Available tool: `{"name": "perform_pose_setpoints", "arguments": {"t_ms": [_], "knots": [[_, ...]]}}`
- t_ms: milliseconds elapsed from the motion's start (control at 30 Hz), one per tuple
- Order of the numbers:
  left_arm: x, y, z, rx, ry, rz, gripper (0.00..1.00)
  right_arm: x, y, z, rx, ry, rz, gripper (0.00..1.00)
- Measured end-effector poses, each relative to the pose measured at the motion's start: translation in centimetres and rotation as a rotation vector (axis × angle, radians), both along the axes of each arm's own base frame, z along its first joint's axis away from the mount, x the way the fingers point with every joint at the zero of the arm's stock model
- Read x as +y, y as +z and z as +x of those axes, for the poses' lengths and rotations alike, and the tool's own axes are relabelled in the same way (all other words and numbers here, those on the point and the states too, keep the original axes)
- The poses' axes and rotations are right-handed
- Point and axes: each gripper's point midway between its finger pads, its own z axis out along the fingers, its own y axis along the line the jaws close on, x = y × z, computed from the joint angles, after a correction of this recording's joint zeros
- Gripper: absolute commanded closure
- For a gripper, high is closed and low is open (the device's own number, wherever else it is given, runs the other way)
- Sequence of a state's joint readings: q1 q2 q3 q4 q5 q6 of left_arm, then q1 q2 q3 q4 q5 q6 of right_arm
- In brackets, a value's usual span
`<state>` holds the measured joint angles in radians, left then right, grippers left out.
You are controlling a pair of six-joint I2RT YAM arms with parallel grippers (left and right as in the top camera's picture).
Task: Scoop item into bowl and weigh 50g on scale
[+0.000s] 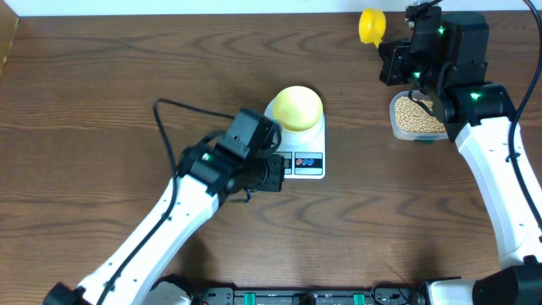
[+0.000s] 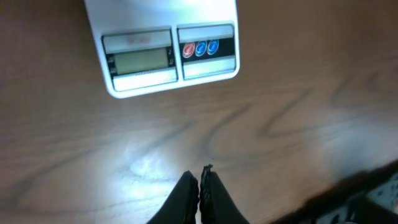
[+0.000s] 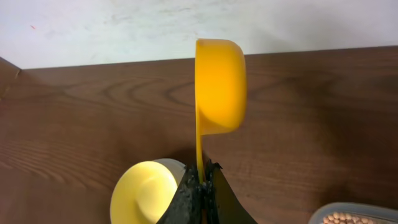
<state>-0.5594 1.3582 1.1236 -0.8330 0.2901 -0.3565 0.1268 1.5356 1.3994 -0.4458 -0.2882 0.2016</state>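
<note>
Overhead, we see the bowl [image 1: 296,106] set on the scale [image 1: 306,161] in the middle of the worktop [image 1: 102,85], ready for weighing. The beans [image 1: 413,119] lie in their tub [image 1: 394,127] at far right.

Left wrist: the left jaws are together and empty, hovering just near of the scale's display [image 2: 142,61].

Right wrist: the right jaws clamp the scoop [image 3: 221,87] by its handle, cup on edge, likely carrying nothing.

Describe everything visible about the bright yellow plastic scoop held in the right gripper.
The bright yellow plastic scoop has a round deep cup and a thin flat handle. It is turned on edge, so the right wrist view shows its rounded back, not its inside. The right gripper is shut on the handle; nothing else touches it. It hangs above the brown wooden table, near the far edge by the white wall.
</note>
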Motion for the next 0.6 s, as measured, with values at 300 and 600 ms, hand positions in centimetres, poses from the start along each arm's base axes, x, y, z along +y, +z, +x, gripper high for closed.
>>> {"name": "perform_pose_setpoints", "arguments": {"t_ms": [300,600], "knots": [[-2.0,1.5,3.9,-0.049,-0.051,0.031,0.93,-0.4,-0.3,-0.1,0.012,-0.011,-0.004,0.99],[-2.5,-3.7,5.0,0.056,-0.056,0.102,0.93,-1.3,-1.0,-0.3,0.045,-0.043,-0.025,0.99]]}}
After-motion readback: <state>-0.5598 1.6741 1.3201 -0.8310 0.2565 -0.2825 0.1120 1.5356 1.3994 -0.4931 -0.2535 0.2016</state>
